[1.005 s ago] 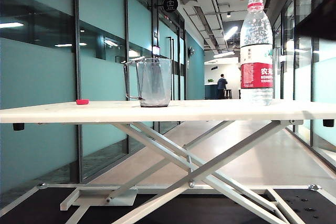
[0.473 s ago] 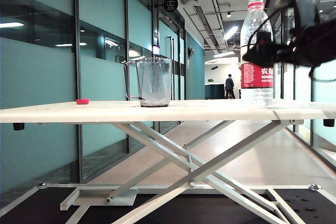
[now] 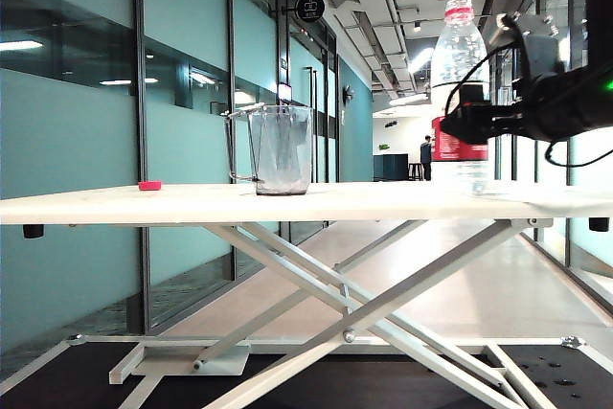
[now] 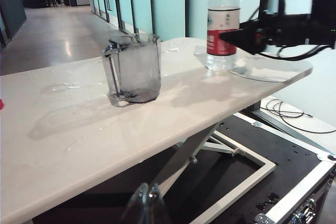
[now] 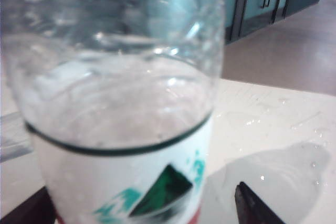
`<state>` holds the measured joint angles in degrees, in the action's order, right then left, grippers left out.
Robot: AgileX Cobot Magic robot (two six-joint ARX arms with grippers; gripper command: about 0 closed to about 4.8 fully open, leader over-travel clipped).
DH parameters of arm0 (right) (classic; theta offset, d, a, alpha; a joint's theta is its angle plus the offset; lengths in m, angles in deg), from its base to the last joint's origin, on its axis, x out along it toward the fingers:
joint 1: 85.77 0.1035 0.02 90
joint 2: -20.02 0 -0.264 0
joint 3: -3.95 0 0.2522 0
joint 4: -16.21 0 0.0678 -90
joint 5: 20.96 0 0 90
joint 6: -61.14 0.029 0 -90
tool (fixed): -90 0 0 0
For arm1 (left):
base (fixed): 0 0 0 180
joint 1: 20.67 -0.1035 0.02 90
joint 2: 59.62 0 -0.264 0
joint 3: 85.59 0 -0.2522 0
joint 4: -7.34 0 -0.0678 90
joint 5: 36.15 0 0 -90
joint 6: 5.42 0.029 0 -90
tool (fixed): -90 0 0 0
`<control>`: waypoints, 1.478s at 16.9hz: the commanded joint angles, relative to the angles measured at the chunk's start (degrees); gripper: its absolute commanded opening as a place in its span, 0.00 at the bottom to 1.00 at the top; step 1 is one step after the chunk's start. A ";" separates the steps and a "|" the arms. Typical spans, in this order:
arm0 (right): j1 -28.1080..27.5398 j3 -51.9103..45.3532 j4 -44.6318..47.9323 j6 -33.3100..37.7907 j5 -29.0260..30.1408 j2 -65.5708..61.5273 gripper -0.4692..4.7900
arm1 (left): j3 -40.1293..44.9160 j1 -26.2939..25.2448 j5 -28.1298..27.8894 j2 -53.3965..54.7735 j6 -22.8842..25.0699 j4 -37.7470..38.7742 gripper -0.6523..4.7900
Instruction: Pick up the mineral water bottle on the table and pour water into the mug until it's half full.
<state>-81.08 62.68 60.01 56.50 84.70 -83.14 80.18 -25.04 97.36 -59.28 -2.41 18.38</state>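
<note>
The mineral water bottle (image 3: pixel 457 93) stands upright on the right part of the desk (image 3: pixel 287 203) in the exterior view, its red neck ring near the top of the frame and its red label partly hidden behind the right gripper (image 3: pixel 450 126). That gripper comes in level from the right edge of the frame at label height, black, with cables looping over it. In the right wrist view the bottle (image 5: pixel 115 108) fills most of the frame, and two dark jaw tips show at the bottom, one on each side of the label, so the jaws are spread wide around the bottle; whether they touch it cannot be told. The water (image 5: pixel 121 103) shows clear through the plastic above the label.

The mug (image 3: pixel 278 150) sits upright left of centre, well apart from the bottle, its handle towards the left. A small red cap (image 3: pixel 149 185) lies near the desk's left end.

The left gripper (image 4: pixel 147 208) shows only at the bottom of the left wrist view, below the desk edge, far from the mug (image 4: pixel 134 66); its clear tips seem close together, but I cannot tell their state.
</note>
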 commanded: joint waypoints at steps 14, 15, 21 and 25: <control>0.46 8.02 0.98 1.66 2.56 -4.63 0.70 | -0.11 -0.02 0.26 0.07 4.09 3.52 0.11; 0.57 8.02 0.98 1.66 2.78 -4.61 0.50 | -0.11 -0.02 0.24 0.07 4.09 3.54 0.11; 5.31 8.15 -7.89 -11.02 -0.37 -1.07 0.49 | -0.11 -0.02 0.24 0.07 4.11 3.69 0.11; 12.07 17.40 -33.86 -24.06 -17.68 1.66 0.49 | -0.11 -0.02 0.24 0.07 5.16 4.00 0.11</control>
<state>-69.60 78.01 31.99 35.43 72.20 -81.93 80.18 -25.04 97.36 -59.31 1.65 22.60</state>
